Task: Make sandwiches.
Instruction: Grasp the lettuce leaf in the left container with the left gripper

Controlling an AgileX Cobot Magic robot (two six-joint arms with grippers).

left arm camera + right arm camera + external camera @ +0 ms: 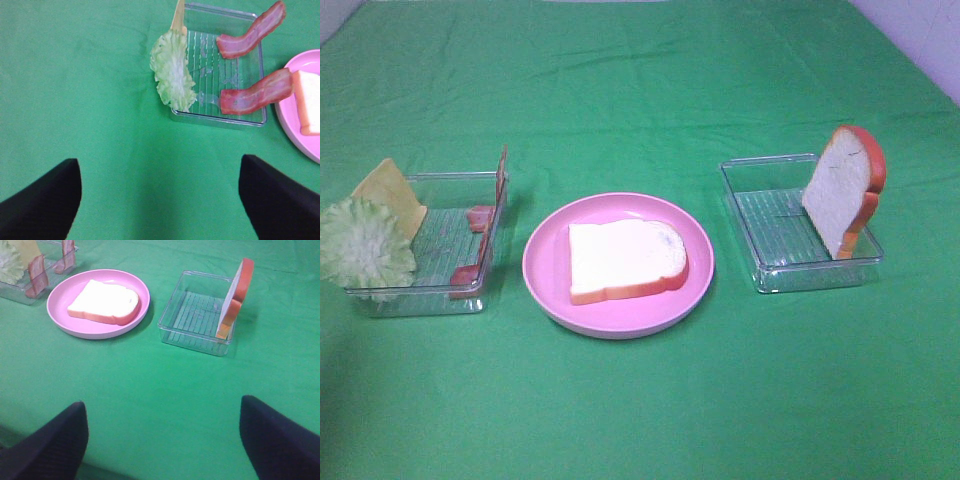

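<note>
Your left fingers (40,205) stand wide apart with nothing between them, hanging over the bare green cloth-covered table (640,410), short of the left clear plastic tray (440,245). Your right fingers (45,445) are spread just as wide and are equally empty, above the cloth on the near side of the right clear plastic tray (770,240).

The sandwich is not stacked yet; you will find its parts spread across the table. One white toy bread slice with orange-red crust (623,260) lies flat on the round pink plate (548,292), which sits between the two trays. The second bread slice (840,190) stands on edge in the right tray, leaning against its outer wall, with its crust rising well above the rim.

At the left tray, the pale green lettuce leaf (362,245) props against the outer wall and spills over the rim. The yellow cheese square (392,195) leans tilted just behind it along the same wall. One pink-red bacon strip (252,30) and a second bacon strip (257,92) lean against the wall nearest the plate, their upper ends poking over the rim. The nearer strip does not touch the plate.
</note>
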